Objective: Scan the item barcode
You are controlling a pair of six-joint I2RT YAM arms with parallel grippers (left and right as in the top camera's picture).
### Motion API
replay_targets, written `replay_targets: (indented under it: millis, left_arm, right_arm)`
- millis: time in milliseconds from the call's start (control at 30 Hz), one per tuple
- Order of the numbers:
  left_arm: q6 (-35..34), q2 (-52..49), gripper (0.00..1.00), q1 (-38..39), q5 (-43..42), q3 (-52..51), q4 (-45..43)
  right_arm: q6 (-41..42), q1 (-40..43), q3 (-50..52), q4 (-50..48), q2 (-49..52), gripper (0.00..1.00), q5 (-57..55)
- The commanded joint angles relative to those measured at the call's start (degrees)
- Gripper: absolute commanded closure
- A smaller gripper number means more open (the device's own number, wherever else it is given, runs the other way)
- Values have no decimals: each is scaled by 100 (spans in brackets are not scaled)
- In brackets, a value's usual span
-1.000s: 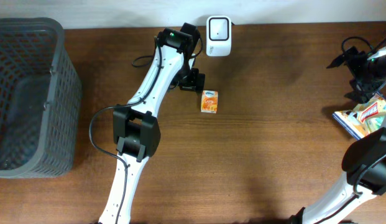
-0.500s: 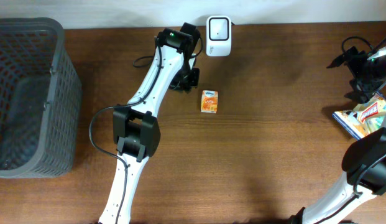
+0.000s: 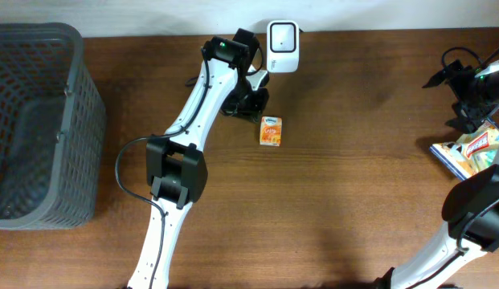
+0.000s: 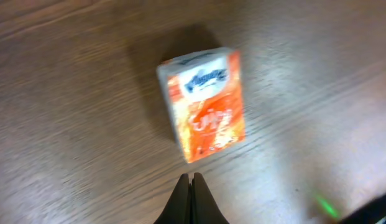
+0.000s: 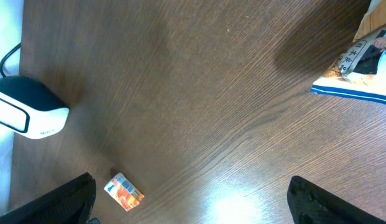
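Left gripper [image 4: 191, 190] pinched shut, empty, just beside the orange box [image 3: 270, 131] near the worktop's [image 3: 353, 201] far edge; white scanner [image 3: 282, 36] behind. Right gripper [image 5: 193, 205] spread wide, empty.

A grey mesh basket [image 3: 32, 120] sits left; colourful packets [image 3: 460, 154] lie far right.

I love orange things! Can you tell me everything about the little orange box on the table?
The small orange box looks like cardboard, with a white-and-blue end panel and swirly white print, too blurred to read. It lies flat, closed, on the brown wooden table. Nothing touches it; the shut left claw hovers just beside it.
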State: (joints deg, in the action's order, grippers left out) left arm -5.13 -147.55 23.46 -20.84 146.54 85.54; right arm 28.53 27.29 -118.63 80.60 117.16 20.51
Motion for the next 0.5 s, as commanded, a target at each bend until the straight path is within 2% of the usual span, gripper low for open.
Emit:
replay_targets:
  millis: [0,100,233,467]
  left_arm:
    - [302,11,100,44,-350,-50,-258]
    - [254,9,100,120,-328,-385,-664]
    - [-289,0,100,164,70,-874,-1023]
    - [-297,-11,100,190,72,-1423,-1390]
  right_arm:
    - [28,9,-83,-2,-151,1,24]
    - [28,9,-83,-2,-151,1,24]
    - [28,9,-85,-2,-151,1,24]
    - [28,9,-83,-2,-151,2,24]
